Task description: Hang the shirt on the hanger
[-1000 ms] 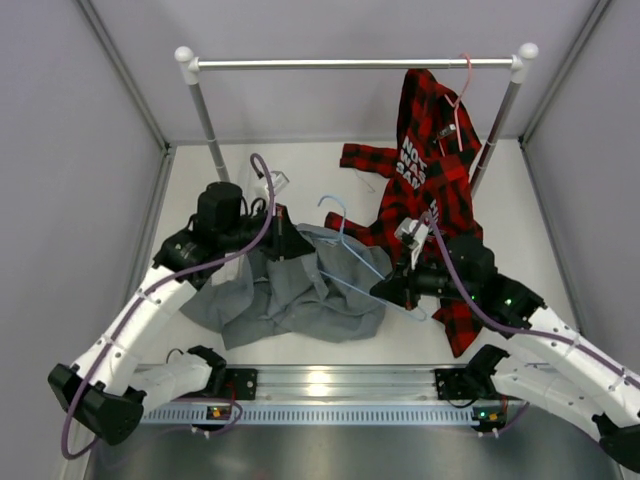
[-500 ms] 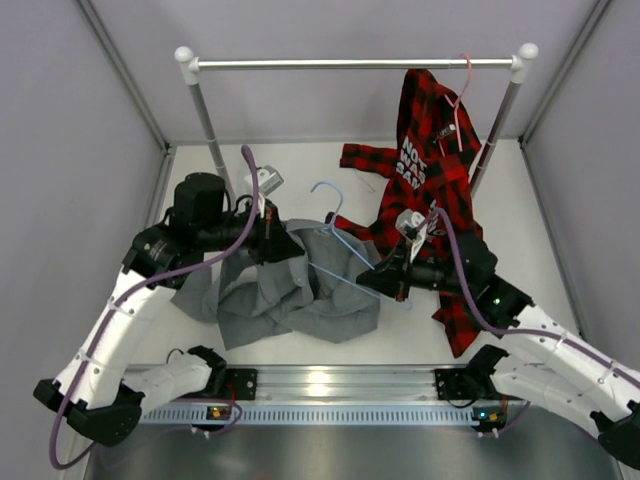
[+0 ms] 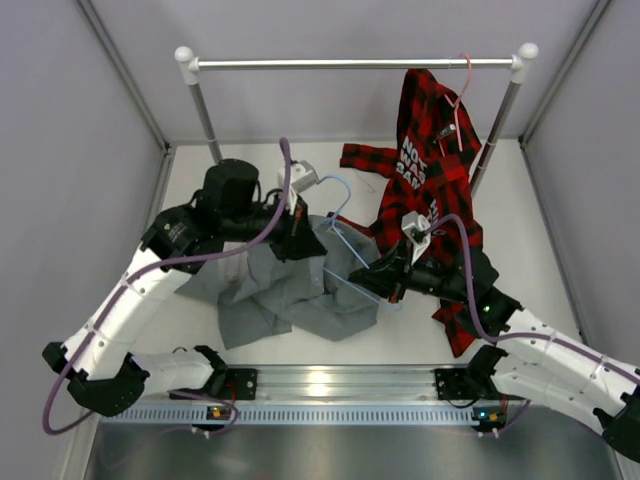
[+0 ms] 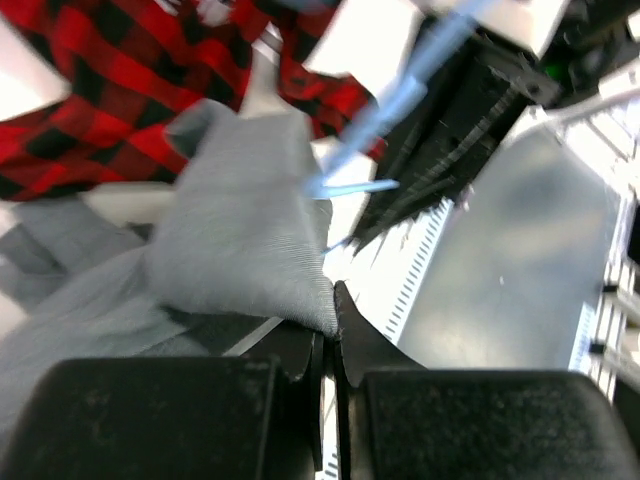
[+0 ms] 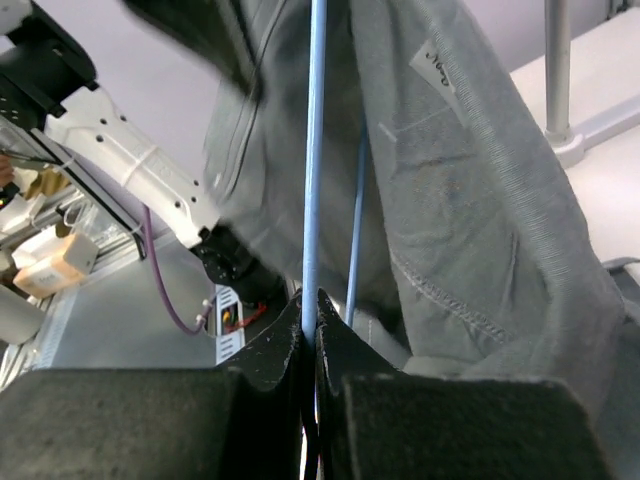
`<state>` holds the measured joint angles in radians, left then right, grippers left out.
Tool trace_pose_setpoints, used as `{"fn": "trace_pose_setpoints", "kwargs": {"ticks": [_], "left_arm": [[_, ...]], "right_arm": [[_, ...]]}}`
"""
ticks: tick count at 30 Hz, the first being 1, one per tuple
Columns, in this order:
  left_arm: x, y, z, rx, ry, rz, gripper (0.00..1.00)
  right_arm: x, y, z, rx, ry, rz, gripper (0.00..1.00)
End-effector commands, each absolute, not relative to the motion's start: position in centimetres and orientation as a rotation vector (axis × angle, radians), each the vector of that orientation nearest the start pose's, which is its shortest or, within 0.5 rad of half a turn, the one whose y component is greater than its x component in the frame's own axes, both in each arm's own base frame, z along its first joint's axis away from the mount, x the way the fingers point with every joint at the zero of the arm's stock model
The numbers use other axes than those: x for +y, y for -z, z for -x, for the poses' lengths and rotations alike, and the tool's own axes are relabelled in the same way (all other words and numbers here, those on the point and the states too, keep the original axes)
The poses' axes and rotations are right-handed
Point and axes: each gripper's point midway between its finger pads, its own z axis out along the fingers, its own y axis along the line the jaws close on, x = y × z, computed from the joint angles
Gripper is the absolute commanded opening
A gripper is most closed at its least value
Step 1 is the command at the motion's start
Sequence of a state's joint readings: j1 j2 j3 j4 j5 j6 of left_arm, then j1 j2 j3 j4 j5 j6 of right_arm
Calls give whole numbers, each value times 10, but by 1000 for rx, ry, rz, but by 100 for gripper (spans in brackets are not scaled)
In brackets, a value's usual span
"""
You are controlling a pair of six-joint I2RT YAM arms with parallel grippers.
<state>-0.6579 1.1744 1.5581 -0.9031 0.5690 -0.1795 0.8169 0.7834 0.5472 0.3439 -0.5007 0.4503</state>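
Left gripper [image 4: 330,300], clamped on the soft grey collared shirt [image 3: 300,295], has swung toward the thin light-blue wire hanger [image 5: 312,150], which is pinched in the right gripper [image 5: 310,305]. Threading appears to be starting.

The left gripper [image 4: 330,296] swings right and back, toward the top of the hanger [image 5: 312,150]. It drags its pinch of the shirt [image 3: 300,300] along, so the shirt bunches up more in the middle and its left edge pulls in. The right gripper [image 5: 310,300] slides left with the hanger, closer to the left gripper, and the hanger's top moves farther back.
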Motion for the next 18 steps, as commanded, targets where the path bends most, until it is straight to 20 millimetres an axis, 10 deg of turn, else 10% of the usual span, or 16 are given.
{"fn": "trace_pose_setpoints", "kwargs": {"ticks": [1,9,11,14,18], "left_arm": [[-281,-374,-137,1937,1108,-1009,0],[-280,-369,-149,1953,981,-971,4],[-283,-376,-149,1941,997,-987,22],[-288,-399,-147,1852,1020,-1033,79],[-274,-451,-142,1633,975,-1063,89]], "right_arm": [[289,-350,-138,1236,-1389,633,0],[274,-347,-139,1186,-1362,552,0],[274,-350,-134,1155,-1396,552,0],[271,-357,-128,1091,-1438,529,0],[268,-359,-127,1055,-1460,504,0]]}}
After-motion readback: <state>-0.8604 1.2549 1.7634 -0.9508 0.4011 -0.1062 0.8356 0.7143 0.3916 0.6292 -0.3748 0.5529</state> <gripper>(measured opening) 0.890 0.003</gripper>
